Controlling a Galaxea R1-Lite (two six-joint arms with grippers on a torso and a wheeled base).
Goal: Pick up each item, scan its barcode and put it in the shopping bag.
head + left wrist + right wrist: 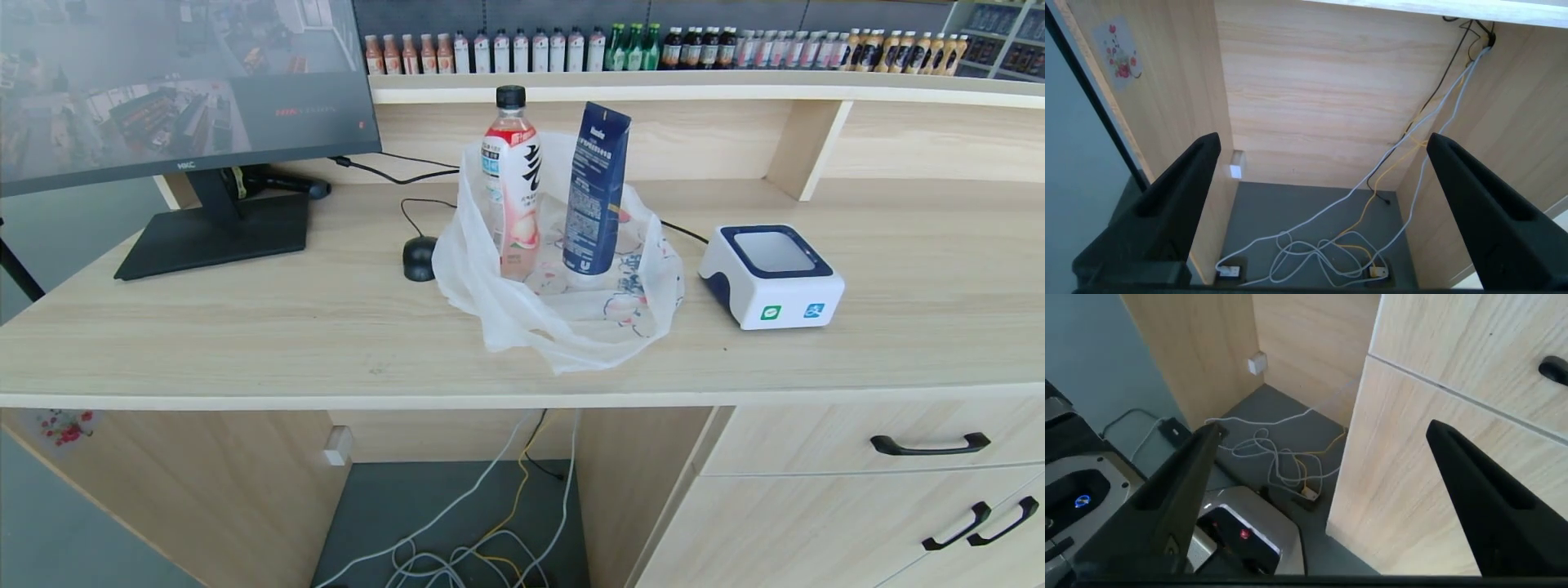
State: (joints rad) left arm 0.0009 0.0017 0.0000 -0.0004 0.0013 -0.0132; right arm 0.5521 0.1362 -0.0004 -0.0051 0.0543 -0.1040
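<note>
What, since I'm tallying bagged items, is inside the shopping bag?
A pink drink bottle and a dark blue tube stand inside the shopping bag. The bag's crumpled front wall covers part of its floor, so anything small lying there is hidden.

A shop checkout counter. A long light-wood desk (245, 327) carries a white and blue barcode scanner (771, 276), a computer mouse (420, 258) and a monitor (180, 82) showing what look like security-camera views. A thin plastic shopping bag (571, 335) sits between them with a drink bottle (511, 188) and a blue tube (596, 192) standing in it. Behind the raised ledge, a long row of bottled drinks (653, 49) lines a shelf. Drawers (857, 445) and loose cables (490, 531) sit below.
</note>
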